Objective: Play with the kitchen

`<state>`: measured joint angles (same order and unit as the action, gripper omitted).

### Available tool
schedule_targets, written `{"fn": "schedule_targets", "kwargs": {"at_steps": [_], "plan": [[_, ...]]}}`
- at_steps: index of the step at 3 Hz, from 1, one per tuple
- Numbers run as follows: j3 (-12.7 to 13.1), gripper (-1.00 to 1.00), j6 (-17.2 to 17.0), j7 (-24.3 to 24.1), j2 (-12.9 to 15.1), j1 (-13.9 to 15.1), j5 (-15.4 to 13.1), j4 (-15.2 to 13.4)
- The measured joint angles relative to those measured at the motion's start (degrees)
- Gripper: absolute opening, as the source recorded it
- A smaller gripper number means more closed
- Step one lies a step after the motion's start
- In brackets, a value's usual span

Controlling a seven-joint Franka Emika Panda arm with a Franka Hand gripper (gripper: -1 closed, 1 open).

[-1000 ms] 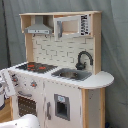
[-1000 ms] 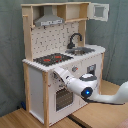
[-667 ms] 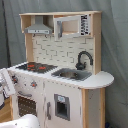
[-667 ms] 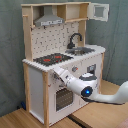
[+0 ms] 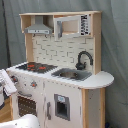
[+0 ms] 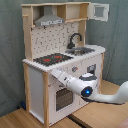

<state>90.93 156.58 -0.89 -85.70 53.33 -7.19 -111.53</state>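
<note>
Jaws cannot be read in either exterior view: the gripper [image 6: 54, 75] is pressed up against the front of the kitchen [image 6: 64, 60], just under the hob [image 6: 52, 59] at the second exterior view's left, and whether it holds anything there is hidden. To the right of it lies the sink [image 6: 82, 50] with its tap [image 6: 74, 38]. The kitchen stands upright against a grey curtain [image 5: 115, 45]. My worry: a hard push could shove or tip the light toy, or the arm [image 6: 87, 90] could scrape its front.

The kitchen [image 5: 62, 75] stands before a grey curtain [image 5: 116, 45]. Its hob [image 5: 36, 66] lies beside the sink [image 5: 72, 75], under the hood [image 5: 38, 27]. The robot arm [image 5: 7, 85] reaches the kitchen's front below the hob.
</note>
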Motion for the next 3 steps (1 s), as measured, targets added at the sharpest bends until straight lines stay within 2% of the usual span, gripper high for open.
{"fn": "schedule_targets", "kwargs": {"at_steps": [2,3], "plan": [[-0.03,-1.0,0.17,11.97,0.0,0.01,-1.41,0.0],[-0.03,-1.0,0.27,19.16,0.0,0.01,-3.0,0.0]]}}
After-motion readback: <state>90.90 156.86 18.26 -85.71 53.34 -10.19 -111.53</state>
